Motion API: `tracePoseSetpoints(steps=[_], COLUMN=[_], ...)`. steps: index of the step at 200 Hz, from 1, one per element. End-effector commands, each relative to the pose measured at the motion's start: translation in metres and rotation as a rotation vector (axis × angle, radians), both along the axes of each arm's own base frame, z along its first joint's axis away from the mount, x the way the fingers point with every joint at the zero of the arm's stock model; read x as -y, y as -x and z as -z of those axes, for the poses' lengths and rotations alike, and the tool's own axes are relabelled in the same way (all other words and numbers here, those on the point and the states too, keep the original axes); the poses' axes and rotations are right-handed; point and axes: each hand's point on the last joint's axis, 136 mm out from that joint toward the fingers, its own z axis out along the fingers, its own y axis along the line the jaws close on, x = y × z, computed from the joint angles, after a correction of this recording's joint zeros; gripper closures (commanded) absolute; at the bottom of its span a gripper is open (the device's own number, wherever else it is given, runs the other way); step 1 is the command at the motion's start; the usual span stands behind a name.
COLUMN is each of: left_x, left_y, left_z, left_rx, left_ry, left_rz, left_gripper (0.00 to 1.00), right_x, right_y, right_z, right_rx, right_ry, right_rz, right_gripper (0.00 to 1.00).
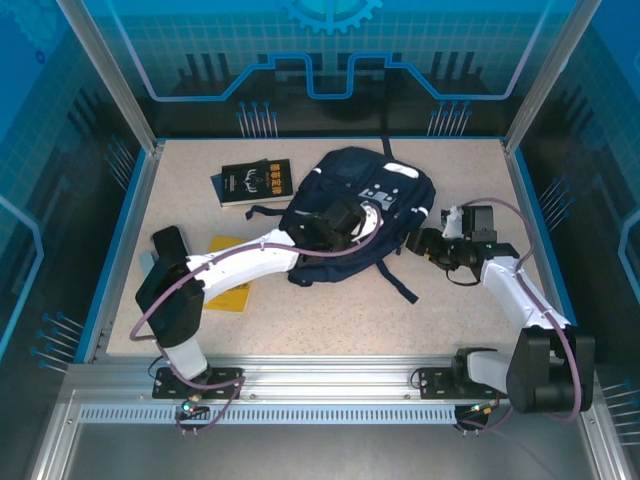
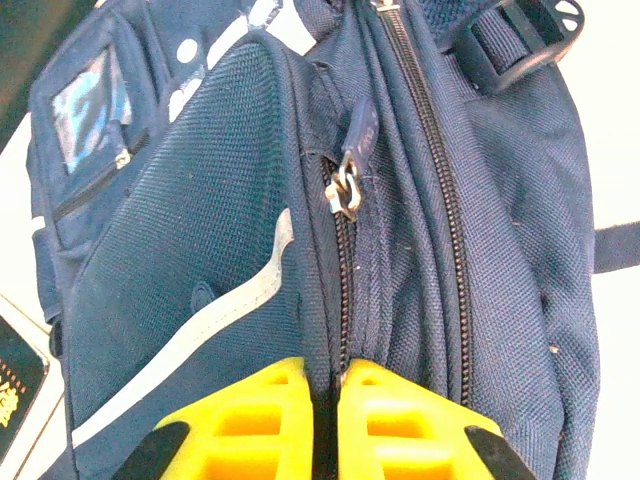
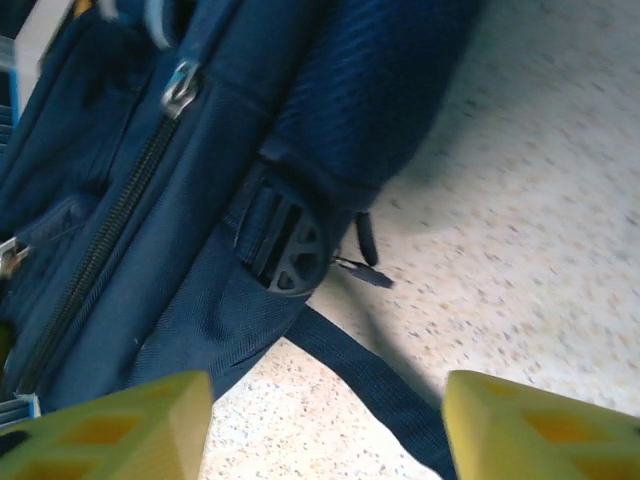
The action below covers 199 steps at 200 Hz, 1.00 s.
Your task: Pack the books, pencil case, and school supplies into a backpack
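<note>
The navy backpack [image 1: 372,190] lies flat in the middle of the table. My left gripper [image 1: 345,222] rests on its near-left part, shut on a fold of backpack fabric [image 2: 326,340] along a closed zipper, below the metal zipper pull [image 2: 347,185]. My right gripper [image 1: 432,246] is open beside the pack's right edge, its yellow fingers [image 3: 110,430] apart above bare table and a dark strap [image 3: 370,378]. A black book with yellow lettering [image 1: 255,182] lies left of the pack. A yellow book [image 1: 226,288] sits partly under my left arm. A black case-like item and a light-blue item lie near the table's left edge.
A black strap buckle [image 3: 288,250] sits at the pack's side in the right wrist view. Long straps trail over the table toward the front [image 1: 400,280]. Blue side walls [image 1: 120,220] and metal posts ring the speckled table [image 1: 350,320].
</note>
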Motion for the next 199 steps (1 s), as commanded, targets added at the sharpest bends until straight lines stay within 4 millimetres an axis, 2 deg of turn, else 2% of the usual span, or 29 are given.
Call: tracePoseSetpoints(steps=[1,24,69,101,174,187,199], left_x=[-0.009,-0.02,-0.035,-0.043,-0.052,-0.053,-0.053], left_y=[-0.022,-0.021,-0.017,-0.017,-0.015,-0.014,-0.013], left_z=[-0.097,-0.121,-0.141,-0.141,-0.139,-0.139,-0.139], left_rx=[0.183,0.193,0.199,0.194,0.173,0.169,0.169], left_ry=[0.247,0.321,0.388,0.401,0.434,0.435,0.44], left_rz=[-0.131,-0.153,-0.159,-0.164,-0.179,-0.18,-0.177], left_gripper=[0.95,0.96,0.96,0.96,0.96,0.97,0.96], right_x=[-0.02,-0.025,-0.032,-0.039,-0.056,-0.059,-0.059], right_y=[-0.005,-0.01,-0.024,-0.035,-0.051,-0.053,-0.056], right_z=[-0.024,-0.033,-0.043,-0.045,-0.058,-0.059,-0.058], right_rx=[0.191,0.273,0.368,0.429,0.641,0.664,0.669], right_ry=[0.011,0.043,0.068,0.082,0.118,0.117,0.123], right_rz=[-0.154,-0.201,-0.25,-0.311,-0.453,-0.481,-0.492], right_gripper=[0.44,0.46,0.53,0.6,0.59,0.67,0.7])
